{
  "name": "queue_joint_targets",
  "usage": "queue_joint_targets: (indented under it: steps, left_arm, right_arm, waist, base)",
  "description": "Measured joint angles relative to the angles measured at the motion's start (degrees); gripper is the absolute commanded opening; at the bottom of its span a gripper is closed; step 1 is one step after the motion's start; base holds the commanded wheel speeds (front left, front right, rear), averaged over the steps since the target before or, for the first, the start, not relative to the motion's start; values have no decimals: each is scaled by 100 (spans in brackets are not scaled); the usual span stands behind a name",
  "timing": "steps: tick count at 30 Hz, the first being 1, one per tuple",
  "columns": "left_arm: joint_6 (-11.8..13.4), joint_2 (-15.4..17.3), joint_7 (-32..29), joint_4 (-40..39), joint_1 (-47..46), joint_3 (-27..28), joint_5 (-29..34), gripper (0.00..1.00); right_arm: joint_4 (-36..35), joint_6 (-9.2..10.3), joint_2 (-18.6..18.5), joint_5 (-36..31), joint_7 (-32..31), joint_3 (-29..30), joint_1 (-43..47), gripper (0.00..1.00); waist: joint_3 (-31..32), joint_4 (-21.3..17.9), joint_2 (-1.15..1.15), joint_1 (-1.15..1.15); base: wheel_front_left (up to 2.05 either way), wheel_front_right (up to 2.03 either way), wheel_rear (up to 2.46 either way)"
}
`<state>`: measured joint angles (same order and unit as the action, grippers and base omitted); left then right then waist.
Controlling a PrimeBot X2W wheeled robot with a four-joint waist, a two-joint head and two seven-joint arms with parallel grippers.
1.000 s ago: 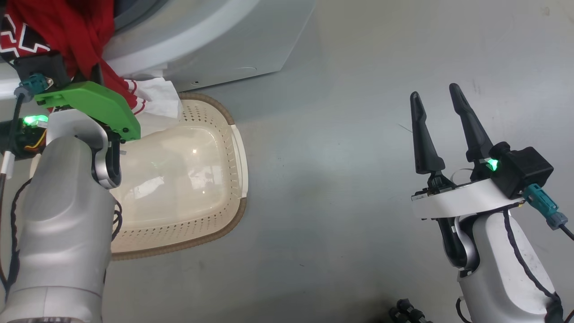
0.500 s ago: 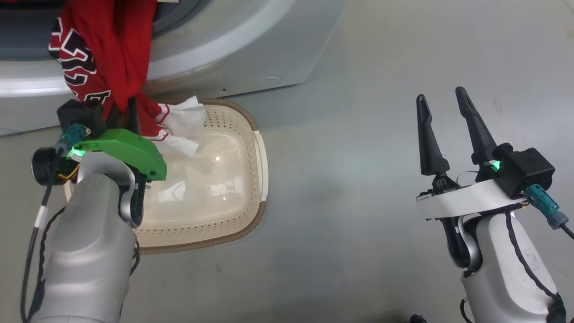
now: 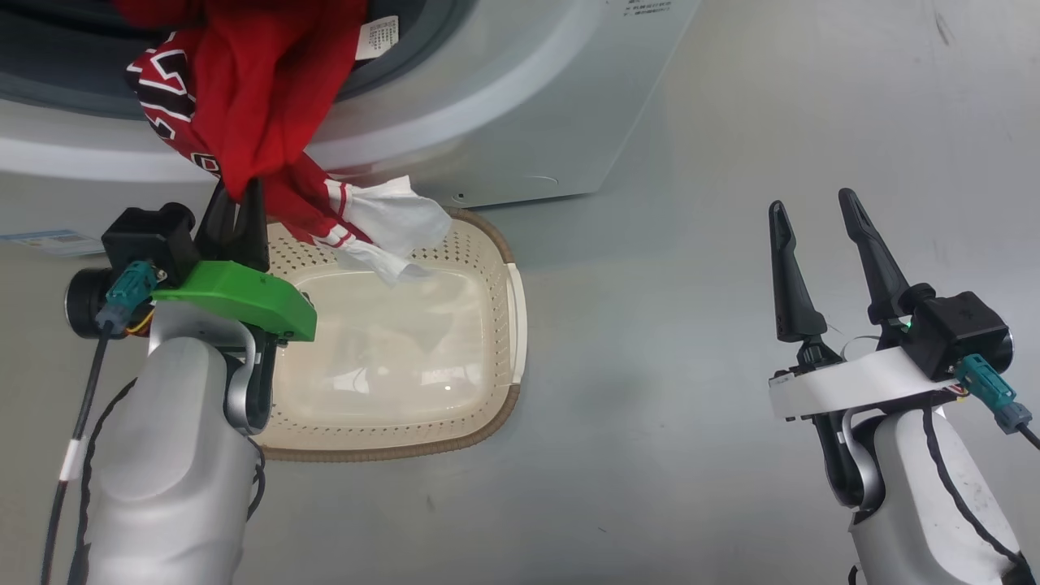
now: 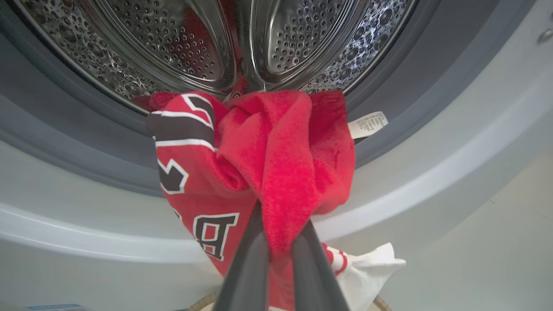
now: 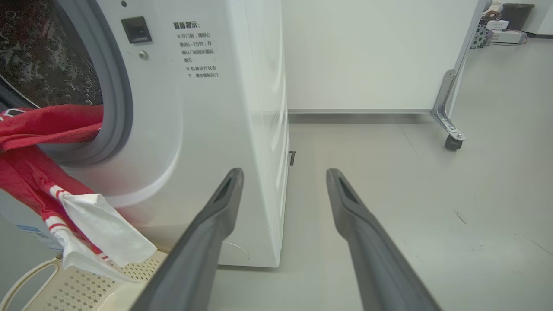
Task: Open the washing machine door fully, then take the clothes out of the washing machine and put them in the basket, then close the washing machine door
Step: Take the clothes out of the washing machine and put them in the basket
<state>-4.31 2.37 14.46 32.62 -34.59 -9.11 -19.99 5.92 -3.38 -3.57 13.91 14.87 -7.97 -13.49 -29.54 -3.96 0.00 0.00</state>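
Beside the basket, your left gripper stays clamped on the red jersey, now drawn further out of the washing machine, though its tail is still draped over the drum seal. Its white hem dangles above the basket. Your right gripper stands wide, empty.
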Motion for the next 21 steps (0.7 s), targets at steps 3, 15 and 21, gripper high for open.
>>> queue_joint_targets:
  steps: [3, 15, 21]
  left_arm:
    - [25, -13, -2, -413, 144, 65, 10, 0]
    - [101, -30, -2, -2101, 758, 138, 194, 0]
    - [97, -32, -1, -2414, 1373, -141, 208, 0]
  right_arm:
    - [5, 1, -18, -23, 0, 24, 59, 100]
    - [-5, 51, -105, -62, 0, 105, 254, 100]
    - [-7, 44, -103, -99, 0, 22, 257, 100]
  waist:
    - [97, 82, 0, 0]
    - [388, 419, 0, 0]
    - [476, 523, 0, 0]
  base:
    - [0, 0, 0]
    - [0, 0, 0]
    - [0, 0, 0]
